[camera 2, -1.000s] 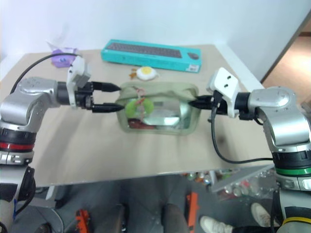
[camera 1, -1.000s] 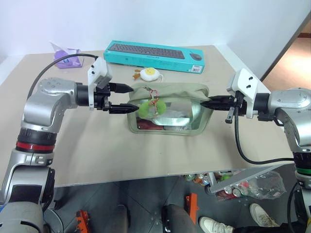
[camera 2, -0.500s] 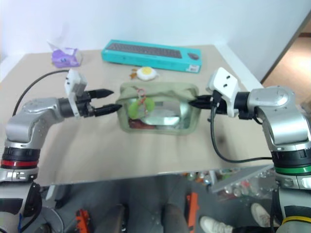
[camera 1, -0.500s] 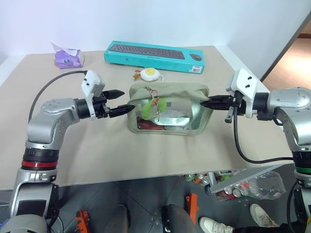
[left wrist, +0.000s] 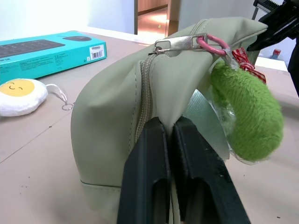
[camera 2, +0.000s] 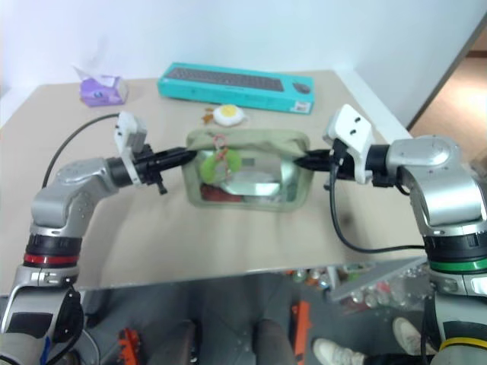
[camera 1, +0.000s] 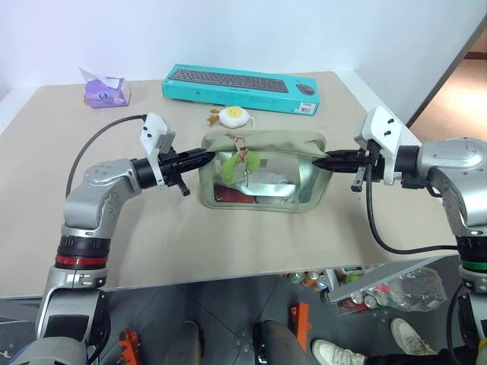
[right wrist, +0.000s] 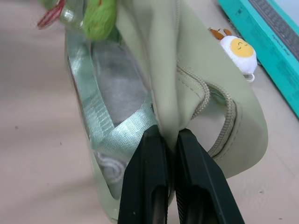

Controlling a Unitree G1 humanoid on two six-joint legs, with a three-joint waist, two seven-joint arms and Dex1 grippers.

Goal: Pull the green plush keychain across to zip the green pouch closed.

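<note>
The green plush keychain (camera 1: 247,161) hangs just left of centre in the left eye view, dangling from the zipper pull at the left end of the green pouch (camera 1: 262,173), which stands in the middle of the table (camera 1: 228,236). The zipper track looks still open along most of the top, so the pull has its whole run to the right ahead of it.

The left gripper (camera 1: 199,158) has its jaws closed on the fabric at the pouch's left end, below the pull. The right gripper (camera 1: 326,161) has its jaws pinched on the fabric at the right end, as the right wrist view shows.

Neither gripper has the keychain. To do this step well, one end should stay anchored and taut while the other gripper takes the charm by its cord close to the pull, then draws it level along the track.

Behind the pouch lie an egg-shaped plush (camera 1: 233,115) and a teal keyboard box (camera 1: 240,87); at upper left, a purple tissue pack (camera 1: 103,90).
</note>
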